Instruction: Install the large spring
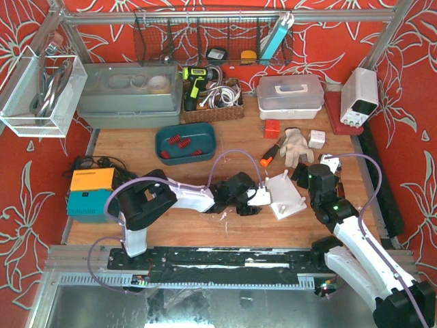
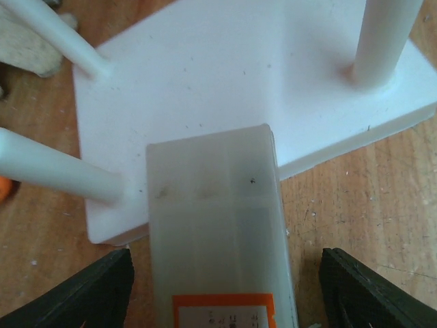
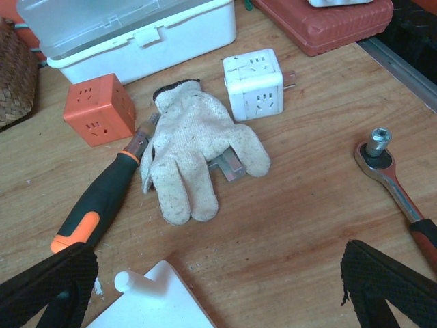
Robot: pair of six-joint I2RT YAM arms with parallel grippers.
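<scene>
On the one white base [image 2: 225,75] stand four white pegs [image 2: 386,37].

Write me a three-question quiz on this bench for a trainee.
1. True or false: the right gripper is open with nothing between its fingers.
2. Fill in: the left wrist view shows ___ pegs on the white peg base.
3. The red springs lie: A) in the teal tray, B) on the white peg base, C) in the right gripper.
Key: 1 true; 2 three; 3 A.
</scene>
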